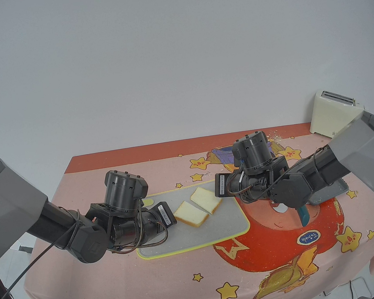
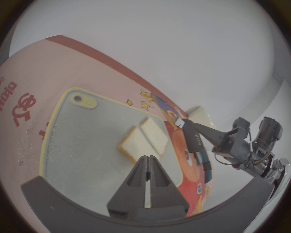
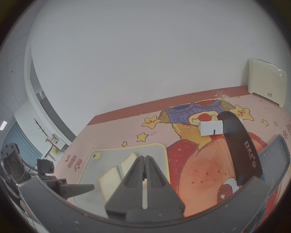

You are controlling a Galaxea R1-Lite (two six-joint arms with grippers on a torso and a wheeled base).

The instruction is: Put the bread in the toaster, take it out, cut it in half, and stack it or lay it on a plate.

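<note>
Two bread halves (image 1: 190, 214) (image 1: 206, 199) lie side by side on a grey cutting board (image 1: 205, 236) with a yellow rim. My left gripper (image 1: 169, 214) is shut and empty, low over the board just left of the bread. My right gripper (image 1: 220, 185) is shut and empty at the board's right edge, beside the farther half. In the left wrist view the halves (image 2: 135, 147) (image 2: 155, 138) lie just past my shut gripper (image 2: 148, 158). In the right wrist view they (image 3: 109, 182) (image 3: 128, 161) sit behind the shut gripper (image 3: 145, 158). A cream toaster (image 1: 334, 113) stands at the back right.
A knife with a black blade (image 3: 242, 148) and teal handle (image 1: 303, 215) lies on the cloth under my right arm. A grey plate (image 1: 338, 190) sits to the right of it, partly hidden by the arm. Crumbs dot the patterned tablecloth (image 1: 134, 277).
</note>
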